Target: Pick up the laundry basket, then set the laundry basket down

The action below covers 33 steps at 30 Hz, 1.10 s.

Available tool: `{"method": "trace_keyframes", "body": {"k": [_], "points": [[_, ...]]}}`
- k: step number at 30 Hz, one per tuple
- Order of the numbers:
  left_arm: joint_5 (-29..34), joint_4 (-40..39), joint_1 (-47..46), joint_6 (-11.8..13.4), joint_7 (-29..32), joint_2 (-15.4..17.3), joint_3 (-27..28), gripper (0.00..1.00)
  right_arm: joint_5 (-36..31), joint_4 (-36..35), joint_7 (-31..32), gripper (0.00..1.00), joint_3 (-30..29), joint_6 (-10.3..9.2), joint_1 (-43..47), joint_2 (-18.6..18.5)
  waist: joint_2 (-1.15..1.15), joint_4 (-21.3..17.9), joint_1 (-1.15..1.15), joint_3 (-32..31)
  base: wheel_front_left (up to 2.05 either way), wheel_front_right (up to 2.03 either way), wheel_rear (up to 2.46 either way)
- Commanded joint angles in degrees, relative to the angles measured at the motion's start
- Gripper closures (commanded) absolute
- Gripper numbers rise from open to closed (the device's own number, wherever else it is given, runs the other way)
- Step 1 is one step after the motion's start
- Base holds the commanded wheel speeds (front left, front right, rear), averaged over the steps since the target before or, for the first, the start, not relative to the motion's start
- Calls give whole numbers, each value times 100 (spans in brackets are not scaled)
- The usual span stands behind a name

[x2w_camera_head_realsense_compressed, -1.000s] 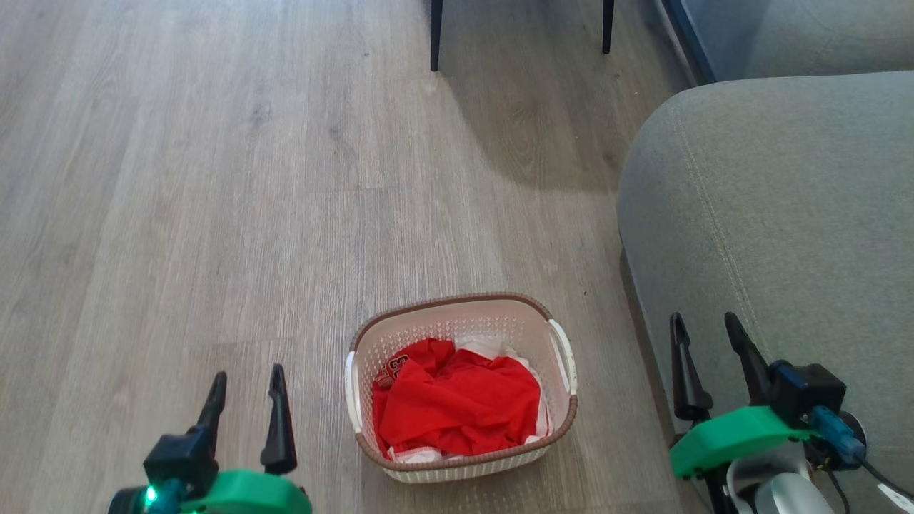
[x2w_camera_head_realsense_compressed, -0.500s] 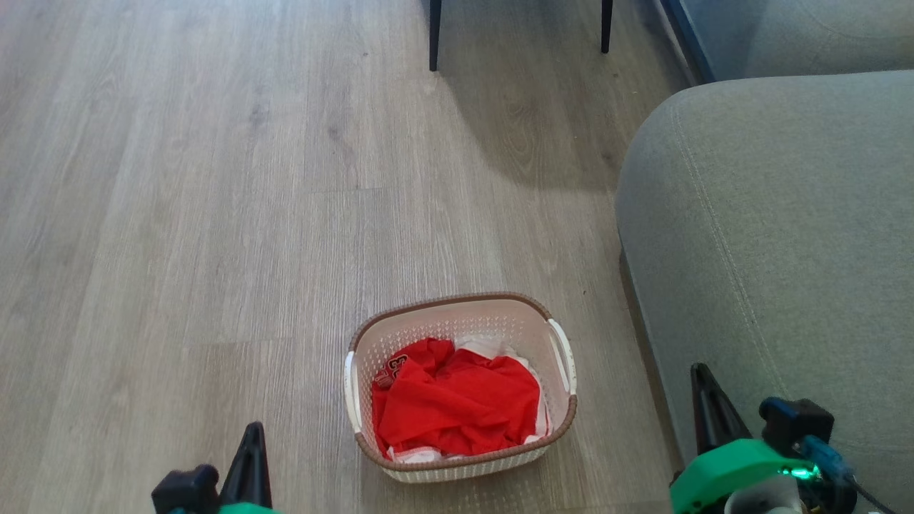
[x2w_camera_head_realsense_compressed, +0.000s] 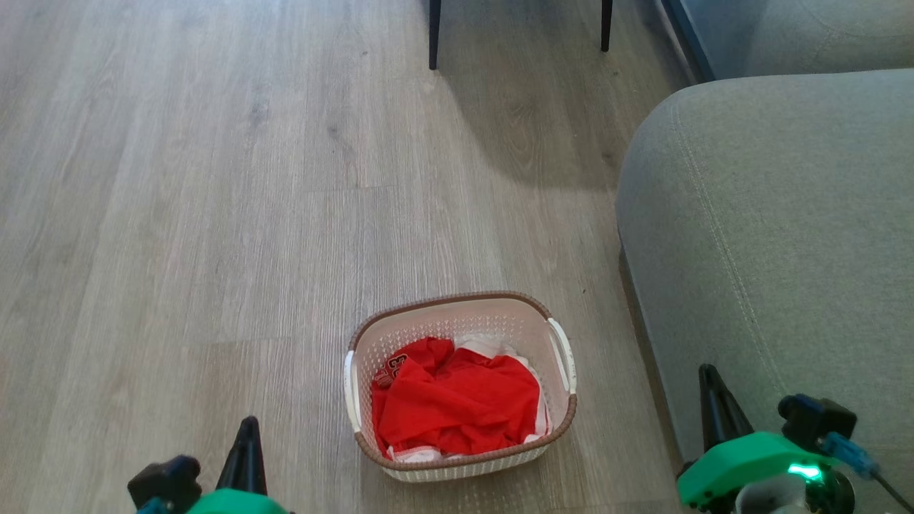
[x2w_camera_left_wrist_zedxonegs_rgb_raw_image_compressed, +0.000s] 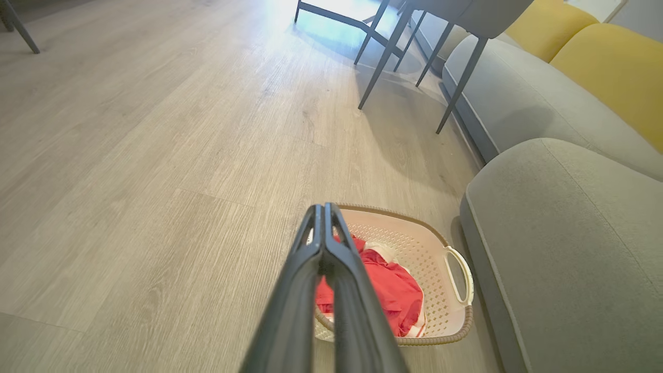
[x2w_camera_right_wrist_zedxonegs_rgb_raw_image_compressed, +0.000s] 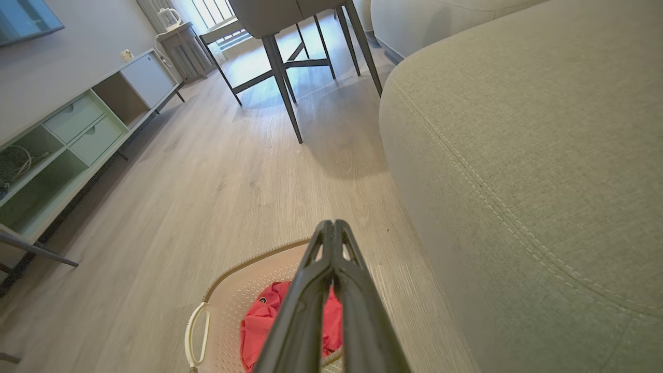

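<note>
The laundry basket [x2w_camera_head_realsense_compressed: 464, 321] sat on the wood floor [x2w_camera_head_realsense_compressed: 214, 214], to the right of the left pincer [x2w_camera_left_wrist_zedxonegs_rgb_raw_image_compressed: 323, 210] and to the left of the right pincer [x2w_camera_right_wrist_zedxonegs_rgb_raw_image_compressed: 333, 225]. It touched neither one. Red clothes [x2w_camera_head_realsense_compressed: 457, 403] lay inside it. Both pincers were squeezed tight and held nothing. A grey sofa [x2w_camera_head_realsense_compressed: 771, 214] stood just right of the right pincer.

The head view looks steeply down from high at the floor [x2w_camera_head_realsense_compressed: 214, 178]. Both wrist views sit lower and nearer, facing forward. All three share the basket [x2w_camera_head_realsense_compressed: 443, 325] and the sofa [x2w_camera_head_realsense_compressed: 771, 214].
</note>
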Motion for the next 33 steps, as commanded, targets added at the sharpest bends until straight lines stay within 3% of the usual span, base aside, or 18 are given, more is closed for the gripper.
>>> {"method": "trace_keyframes", "body": {"k": [1, 33], "points": [[-181, -156, -259, -45, 27, 55, 95, 100, 188, -177, 39, 100, -42, -1, -252, -82, 0, 0, 0, 1, 0, 0, 0], [-2271, -87, -672, -310, 517, 104, 388, 100, 2222, -165, 511, 100, -286, -4, -441, -150, 0, -6, 0, 30, 0, 0, 0]]}}
